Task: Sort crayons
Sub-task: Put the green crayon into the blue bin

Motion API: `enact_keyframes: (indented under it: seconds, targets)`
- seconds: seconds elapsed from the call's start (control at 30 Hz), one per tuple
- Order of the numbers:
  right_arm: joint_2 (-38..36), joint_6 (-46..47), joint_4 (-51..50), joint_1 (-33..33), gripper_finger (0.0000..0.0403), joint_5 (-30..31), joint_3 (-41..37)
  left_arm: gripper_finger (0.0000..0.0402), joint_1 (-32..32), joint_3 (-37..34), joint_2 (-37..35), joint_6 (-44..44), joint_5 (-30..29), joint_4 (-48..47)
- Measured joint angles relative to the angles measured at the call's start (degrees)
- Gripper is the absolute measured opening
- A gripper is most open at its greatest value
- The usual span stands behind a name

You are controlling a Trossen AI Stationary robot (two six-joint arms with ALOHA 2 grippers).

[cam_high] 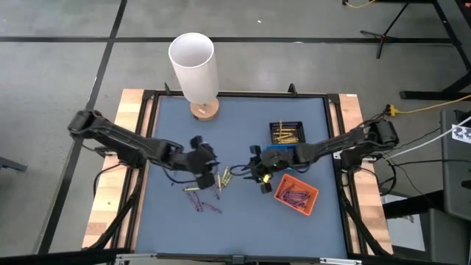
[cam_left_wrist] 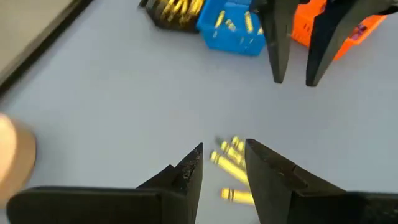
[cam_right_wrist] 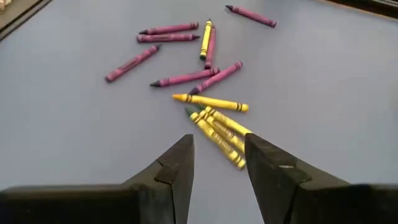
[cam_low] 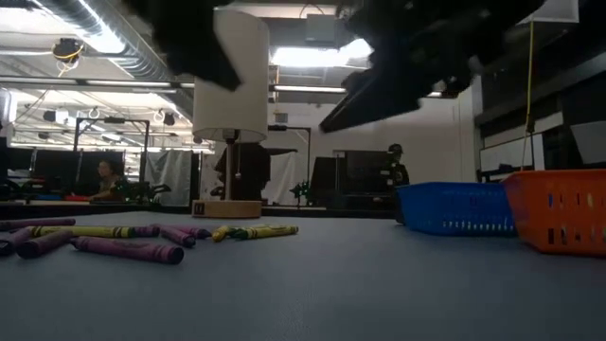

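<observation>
Loose crayons lie flat on the blue-grey table: a yellow cluster (cam_right_wrist: 219,130) (cam_high: 224,178) and scattered purple ones (cam_right_wrist: 186,78) (cam_high: 202,202). My left gripper (cam_left_wrist: 224,155) (cam_high: 213,163) hovers open just left of the yellow cluster, which shows blurred below its fingertips. From the right, my right gripper (cam_right_wrist: 217,146) (cam_high: 254,173) comes in open, slanting down, its tips above the cluster's near end. Neither holds anything. The black tray (cam_high: 285,132) and the blue tray (cam_left_wrist: 233,28) hold yellow crayons; the orange tray (cam_high: 296,193) holds purple ones.
A white cylindrical lamp on a wooden base (cam_high: 195,62) stands at the table's far edge, left of centre. The three trays sit right of centre, under and beside my right arm. A black frame (cam_high: 147,132) borders the table. Open table surface lies toward the near edge.
</observation>
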Motion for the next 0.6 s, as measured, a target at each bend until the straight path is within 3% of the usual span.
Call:
enact_keyframes:
  seconds: [0.27,0.6]
  targets:
    - [9.04,-2.57,0.45,-2.2,0.0143,-4.09,6.16,0.0104,-0.63,-14.14,-12.7,-12.16,0.08,1.23]
    - [18.93,-6.61,0.34,-2.07,0.0143,-5.93,12.95,0.0104,-0.77,-17.85,-14.38,-16.32,0.16,1.14]
